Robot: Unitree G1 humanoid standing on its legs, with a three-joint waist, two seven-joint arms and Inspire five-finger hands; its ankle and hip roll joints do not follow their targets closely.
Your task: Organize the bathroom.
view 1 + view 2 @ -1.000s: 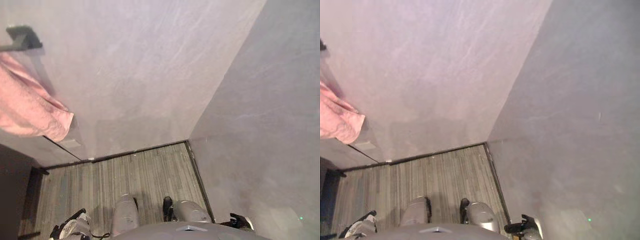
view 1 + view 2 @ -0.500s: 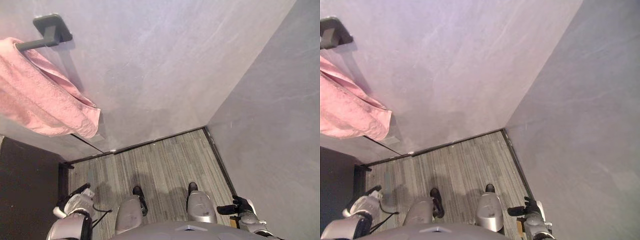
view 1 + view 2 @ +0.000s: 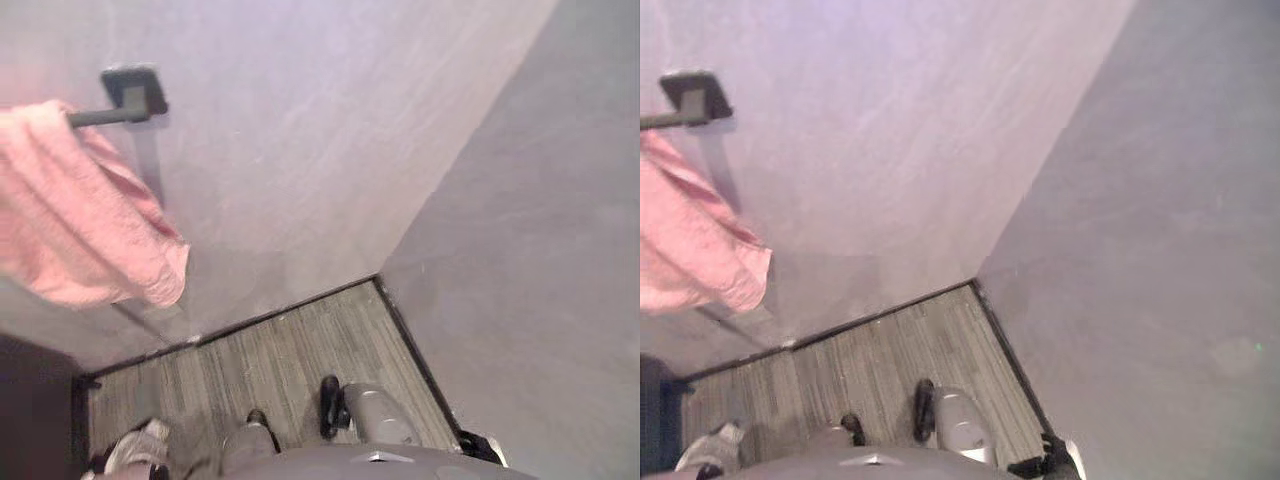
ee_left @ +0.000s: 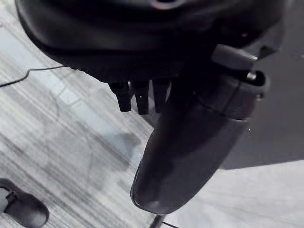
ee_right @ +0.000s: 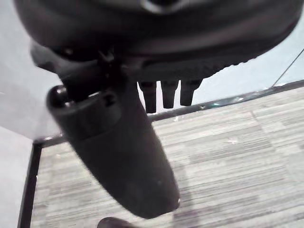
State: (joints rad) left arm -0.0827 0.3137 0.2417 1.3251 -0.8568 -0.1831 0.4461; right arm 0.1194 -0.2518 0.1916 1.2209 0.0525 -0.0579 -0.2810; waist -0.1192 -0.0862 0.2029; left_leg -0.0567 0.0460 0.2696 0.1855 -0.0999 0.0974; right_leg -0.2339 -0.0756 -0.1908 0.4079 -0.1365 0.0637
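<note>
Looking down into a corner where two grey walls (image 3: 330,150) are meeting above a striped grey floor (image 3: 270,345), with a dark skirting strip (image 3: 290,300) running along the foot of both.

Finding the pink towel (image 3: 80,210) at about ten o'clock in the head views, draping over a dark towel bar (image 3: 100,116) and bunching into thick folds, its lower corner hanging down towards eight o'clock. Noting the bar's square dark bracket (image 3: 134,88) sitting flat against the far wall just past the towel's upper edge, at eleven o'clock. Seeing the towel well apart from both hands, touching only the bar and perhaps the wall behind it; cannot tell which.

Picking out the left hand (image 4: 142,42) low at seven o'clock in the head views, down beside the floor, well below the towel. Reading its fingers (image 4: 141,97) in its own wrist view as hanging straight and relaxed, thumb (image 4: 190,147) standing out beside them — holding nothing, with bare floor showing past them.

Picking out the right hand (image 5: 156,33) low at five o'clock, close to the right-hand wall. Reading its fingers (image 5: 168,95) likewise as loose and uncurled, thumb (image 5: 118,156) sticking forward — gripping nothing, with floor and skirting showing beyond.
</note>
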